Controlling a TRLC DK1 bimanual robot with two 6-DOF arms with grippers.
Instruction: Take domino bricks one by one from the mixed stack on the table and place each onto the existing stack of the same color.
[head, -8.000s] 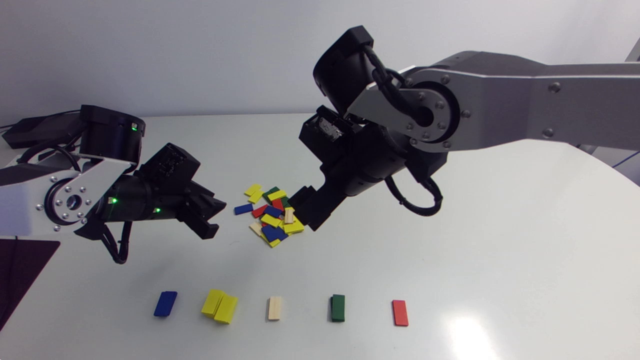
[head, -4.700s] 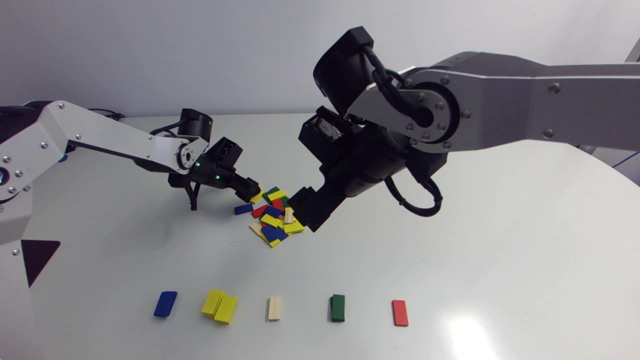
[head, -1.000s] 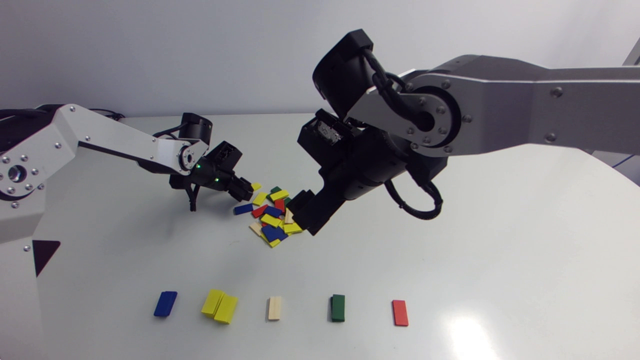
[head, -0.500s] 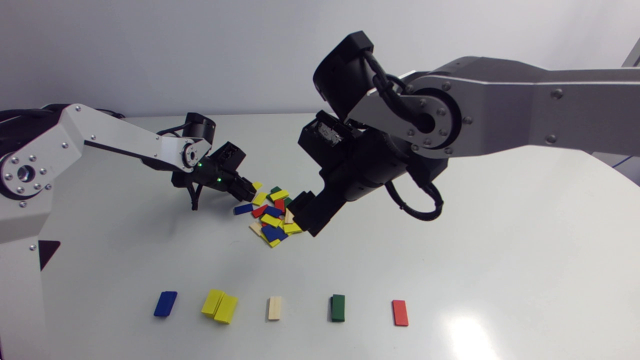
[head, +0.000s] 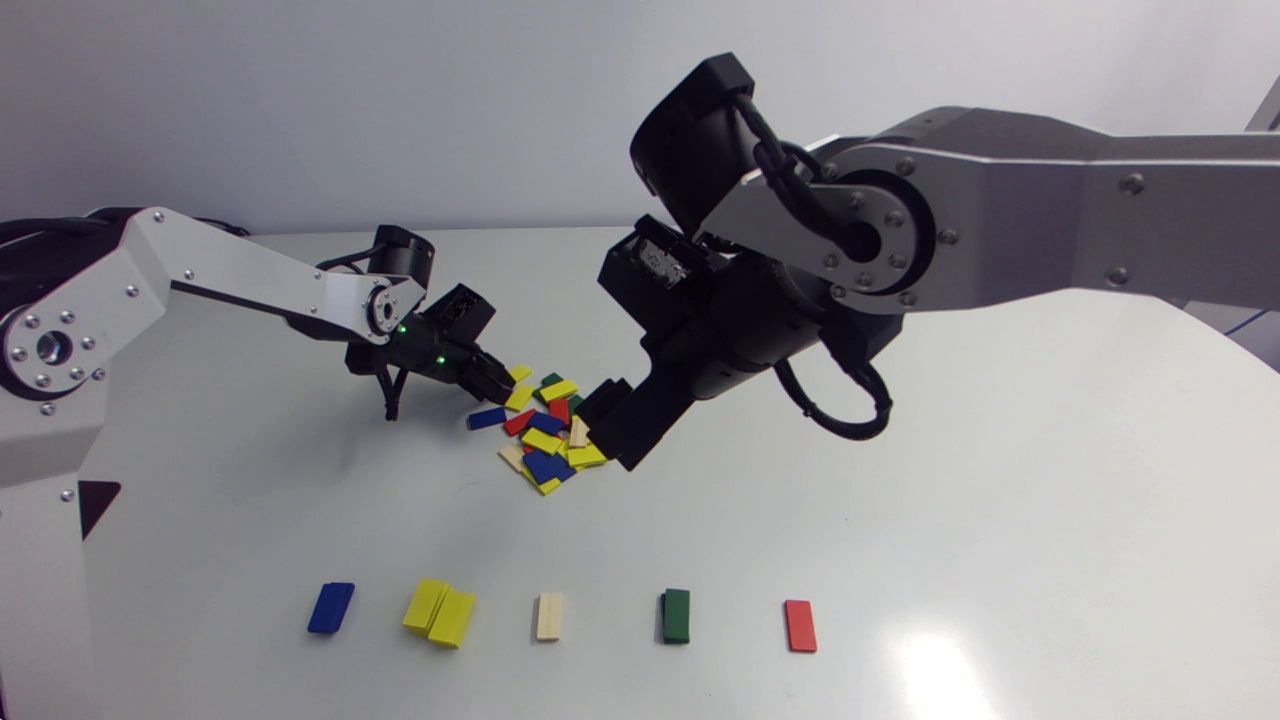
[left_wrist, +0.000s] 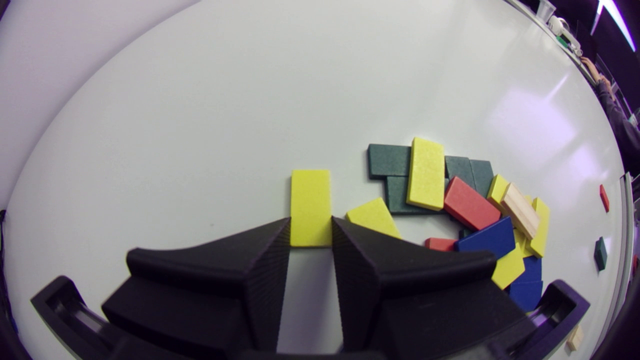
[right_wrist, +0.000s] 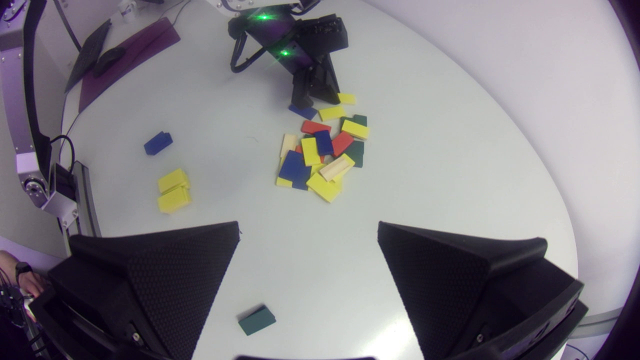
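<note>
The mixed pile of coloured domino bricks lies mid-table. A single yellow brick lies flat at the pile's far left edge. My left gripper is low over the table, both fingers pressed against the long sides of that brick's near end, shut on it. From the right wrist view the left gripper stands at the pile's far side. My right gripper hangs above the pile's right side, open and empty.
Along the table's front edge sit the sorted stacks: blue, yellow, wood-coloured, green and red. The right arm's big links overhang the table behind the pile.
My left gripper's fingers have come together onto the yellow brick, and the arm has moved well over and down to the pile. The right arm has barely shifted.
</note>
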